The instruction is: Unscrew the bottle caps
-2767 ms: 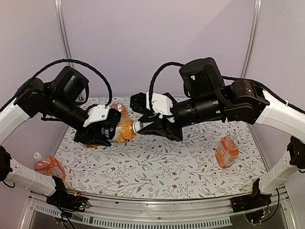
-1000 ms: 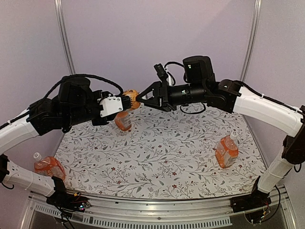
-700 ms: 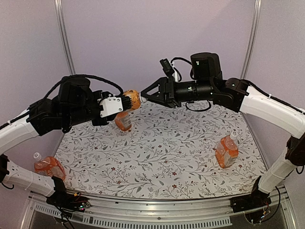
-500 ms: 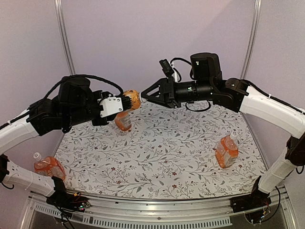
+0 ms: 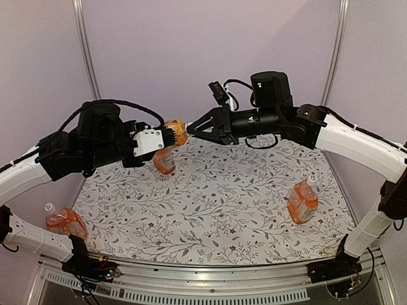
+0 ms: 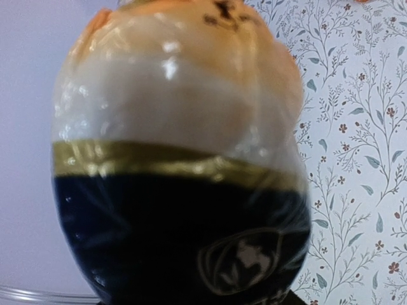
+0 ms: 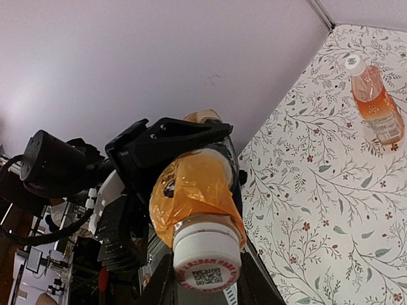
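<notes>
Four bottles, no cap visibly off: the white cap point(image 7: 206, 257) of the dark-labelled bottle point(image 6: 178, 210), clamped sideways in mid-air by the left gripper point(image 5: 166, 135), is pinched by the right gripper point(image 5: 192, 126) and looks seated on its neck; three squat bottles point(image 5: 303, 202) wait well apart on the table point(image 5: 222, 216).

Top camera looks down from above the near edge across the white floral-print table point(image 5: 222, 216). Both wrist cameras crowd one bottle in an orange, white and dark-blue sleeve: left at its side, right facing its white ribbed cap point(image 7: 206, 257).
</notes>
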Robot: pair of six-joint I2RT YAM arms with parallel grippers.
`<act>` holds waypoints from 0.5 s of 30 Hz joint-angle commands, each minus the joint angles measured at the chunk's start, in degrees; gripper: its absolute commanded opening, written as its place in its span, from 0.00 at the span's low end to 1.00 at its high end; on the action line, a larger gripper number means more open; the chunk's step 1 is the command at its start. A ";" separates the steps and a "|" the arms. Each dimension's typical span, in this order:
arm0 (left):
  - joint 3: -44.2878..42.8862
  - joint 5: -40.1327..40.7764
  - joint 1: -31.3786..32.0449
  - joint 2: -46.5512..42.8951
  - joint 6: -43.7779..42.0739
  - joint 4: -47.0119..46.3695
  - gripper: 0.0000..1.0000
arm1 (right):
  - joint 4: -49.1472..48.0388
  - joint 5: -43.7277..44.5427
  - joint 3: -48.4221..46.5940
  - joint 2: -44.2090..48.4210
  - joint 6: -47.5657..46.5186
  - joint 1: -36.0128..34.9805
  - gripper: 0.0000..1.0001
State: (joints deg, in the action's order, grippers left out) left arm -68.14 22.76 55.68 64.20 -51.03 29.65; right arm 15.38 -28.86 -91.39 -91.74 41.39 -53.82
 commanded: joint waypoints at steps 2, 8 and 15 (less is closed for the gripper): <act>0.86 -0.79 0.95 -0.65 -0.18 -0.85 0.29 | -0.27 -0.95 -1.77 -1.18 -0.07 0.18 0.12; 0.53 -3.35 1.04 -1.39 0.87 1.69 0.28 | 0.66 -1.88 -1.76 -0.80 -2.44 0.00 0.00; -8.27 -26.90 1.00 -0.73 8.48 23.36 0.26 | 16.95 8.02 -5.56 2.74 -34.06 -7.89 0.00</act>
State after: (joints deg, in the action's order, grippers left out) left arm -70.98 14.87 55.55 63.64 -47.13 39.07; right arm 21.89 -28.40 -93.47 -91.77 31.31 -56.29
